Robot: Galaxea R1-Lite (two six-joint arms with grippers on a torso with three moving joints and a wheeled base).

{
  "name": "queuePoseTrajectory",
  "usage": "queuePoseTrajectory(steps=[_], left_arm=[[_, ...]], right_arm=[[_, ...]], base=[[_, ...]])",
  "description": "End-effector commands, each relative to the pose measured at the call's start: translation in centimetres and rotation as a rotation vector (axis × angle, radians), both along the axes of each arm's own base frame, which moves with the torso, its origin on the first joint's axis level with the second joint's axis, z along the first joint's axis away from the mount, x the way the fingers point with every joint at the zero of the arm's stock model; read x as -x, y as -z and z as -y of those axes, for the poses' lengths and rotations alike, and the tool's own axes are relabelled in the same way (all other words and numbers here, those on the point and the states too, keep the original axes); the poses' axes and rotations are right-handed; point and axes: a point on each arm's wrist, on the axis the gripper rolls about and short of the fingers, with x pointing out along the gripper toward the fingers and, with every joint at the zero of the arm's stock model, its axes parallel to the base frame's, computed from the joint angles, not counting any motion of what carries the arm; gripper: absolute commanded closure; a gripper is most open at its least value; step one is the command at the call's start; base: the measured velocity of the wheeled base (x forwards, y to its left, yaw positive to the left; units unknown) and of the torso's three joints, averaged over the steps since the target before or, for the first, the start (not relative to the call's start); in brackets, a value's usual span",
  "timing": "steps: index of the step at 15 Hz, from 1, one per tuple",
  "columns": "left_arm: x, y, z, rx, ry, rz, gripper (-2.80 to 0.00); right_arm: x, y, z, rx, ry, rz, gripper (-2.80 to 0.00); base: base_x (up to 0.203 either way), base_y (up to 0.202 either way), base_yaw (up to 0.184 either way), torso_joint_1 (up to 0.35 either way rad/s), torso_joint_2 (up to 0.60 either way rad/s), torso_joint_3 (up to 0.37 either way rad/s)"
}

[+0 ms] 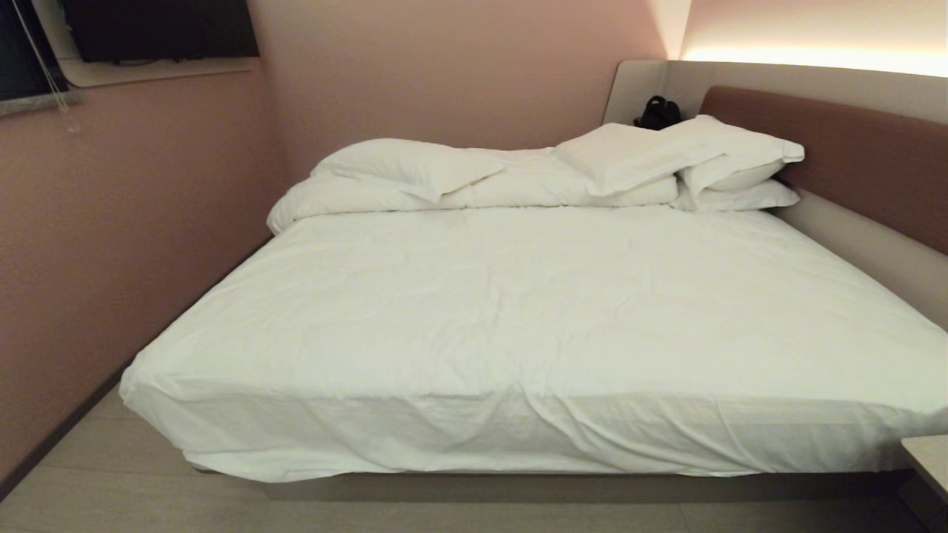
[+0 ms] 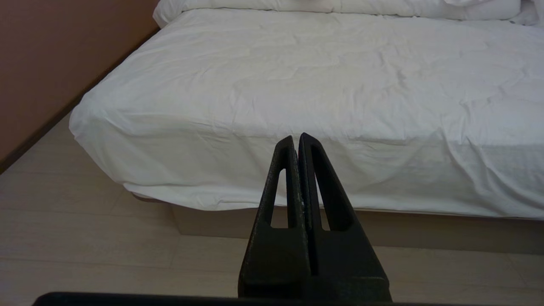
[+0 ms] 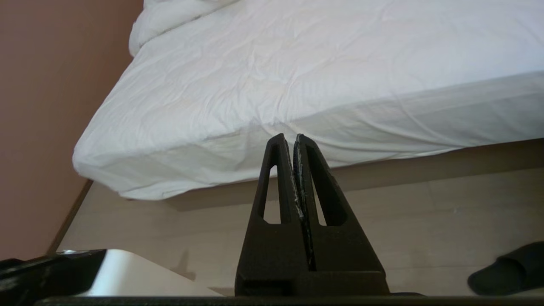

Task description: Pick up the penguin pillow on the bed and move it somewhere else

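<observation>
1. Room: pink-brown walls enclose the bed [image 1: 518,311] on its far and left sides. A lit recess runs above the brown headboard [image 1: 852,155] at the right. A dark screen [image 1: 159,29] sits high on the left wall. The floor [image 1: 111,481] is pale wood-look planking.
2. Surface: a wrinkled white sheet covers the mattress and hangs over the near edge. A rolled duvet [image 1: 474,189] lies along the far edge, with plain white pillows [image 1: 666,159] stacked toward the headboard.
3. Minor items: a small black object [image 1: 658,112] rests on the ledge behind the pillows. A dark slipper [image 3: 508,267] lies on the floor in the right wrist view.
4. Task item: the penguin pillow is not visible in any view; its location cannot be determined.
5. End effector state: the left end effector [image 2: 296,138] and right end effector [image 3: 289,138] both have fingers pressed together, gripping nothing. Both are held above mattress height, off the near side of the bed, above the floor.
6. Step in hand, as judged: either the pillow is already off the bed, or it must be located.
7. Next move, as judged: confirm the pillow's position before any reach.
</observation>
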Motion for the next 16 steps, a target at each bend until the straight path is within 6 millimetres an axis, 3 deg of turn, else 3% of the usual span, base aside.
queuePoseTrajectory(steps=[1, 4, 10, 16], left_arm=[[0.0, 0.0, 0.0, 0.001, 0.000, 0.001, 0.00], [0.0, 0.0, 0.0, 0.001, 0.000, 0.001, 0.00], [0.0, 0.0, 0.0, 0.001, 0.000, 0.001, 0.00], [0.0, 0.0, 0.0, 0.001, -0.001, 0.001, 0.00]], right_arm=[[1.2, 1.4, 0.1, 0.005, 0.060, 0.035, 0.00], [1.6, 3.0, 0.3, 0.016, 0.155, 0.070, 0.00], [3.7, 6.9, 0.3, 0.058, 0.157, 0.194, 0.00], [2.2, 6.8, 0.3, 0.134, 0.175, 0.276, 0.00]], base=[[0.000, 0.000, 0.000, 0.000, 0.00, 0.000], [0.000, 0.000, 0.000, 0.000, 0.00, 0.000], [0.000, 0.000, 0.000, 0.000, 0.00, 0.000], [0.000, 0.000, 0.000, 0.000, 0.00, 0.000]])
